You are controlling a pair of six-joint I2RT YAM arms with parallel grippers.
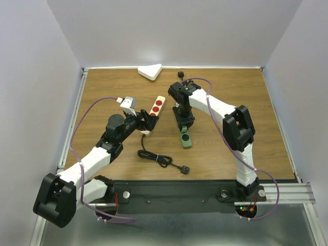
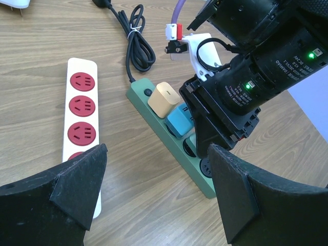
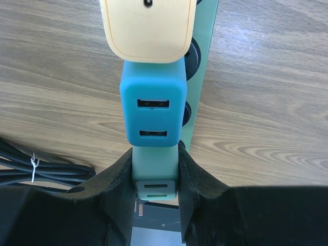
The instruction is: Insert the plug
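Insertion: right gripper (image 3: 155,165) pinches pale plug (image 3: 154,179), 6 o'clock of blue adapter (image 3: 152,110); left gripper (image 2: 156,169) gapes empty. Next: press squarely into strip (image 3: 205,31).

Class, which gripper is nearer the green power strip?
Right. The right gripper sits directly over the green power strip, fingers closed on a pale green plug. The left gripper hovers open beside it, by the white power strip.
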